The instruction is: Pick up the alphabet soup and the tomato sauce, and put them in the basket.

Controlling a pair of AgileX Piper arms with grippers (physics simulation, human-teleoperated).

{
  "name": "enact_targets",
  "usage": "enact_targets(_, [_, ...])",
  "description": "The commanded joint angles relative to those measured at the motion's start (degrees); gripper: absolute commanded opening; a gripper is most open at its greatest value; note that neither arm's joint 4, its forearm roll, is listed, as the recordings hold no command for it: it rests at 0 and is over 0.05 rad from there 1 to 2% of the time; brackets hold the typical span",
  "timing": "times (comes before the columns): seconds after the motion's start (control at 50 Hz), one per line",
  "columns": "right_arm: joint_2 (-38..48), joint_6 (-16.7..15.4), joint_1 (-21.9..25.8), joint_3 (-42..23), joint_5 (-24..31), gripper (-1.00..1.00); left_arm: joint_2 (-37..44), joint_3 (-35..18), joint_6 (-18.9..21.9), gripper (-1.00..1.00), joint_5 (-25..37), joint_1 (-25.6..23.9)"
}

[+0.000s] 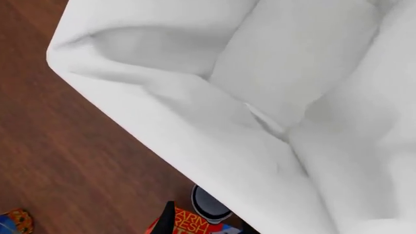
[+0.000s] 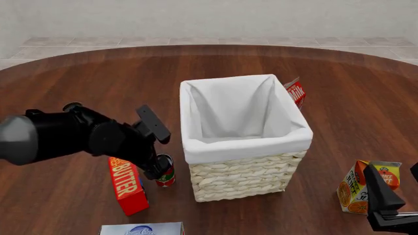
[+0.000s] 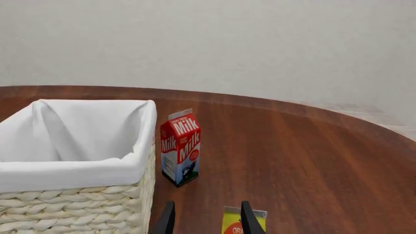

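Observation:
The tomato sauce, a red-and-green can with a dark top, stands on the table just left of the basket. My left gripper is down at the can. In the left wrist view the can sits between the open fingers, close under the basket's white lining. A blue-and-orange bit shows at that view's edge; I cannot tell if it is the alphabet soup, which is hidden in the front view. My right gripper is open and empty at the front right.
A red butter box stands left of the can, under my left arm. A blue-and-white box lies at the front edge. A milk carton stands behind the basket. An orange juice carton stands next to my right gripper.

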Motion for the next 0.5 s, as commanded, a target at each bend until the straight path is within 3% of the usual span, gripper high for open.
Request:
enact_targets(0.02, [0.3, 0.0, 0.0, 0.0, -0.3, 1.00, 0.7, 0.4, -0.4, 1.00, -1.1, -0.2])
enact_targets(0.5, [0.0, 0.0, 0.0, 0.0, 0.0, 1.00, 2.4, 1.1, -1.3, 1.00, -3.3, -0.3])
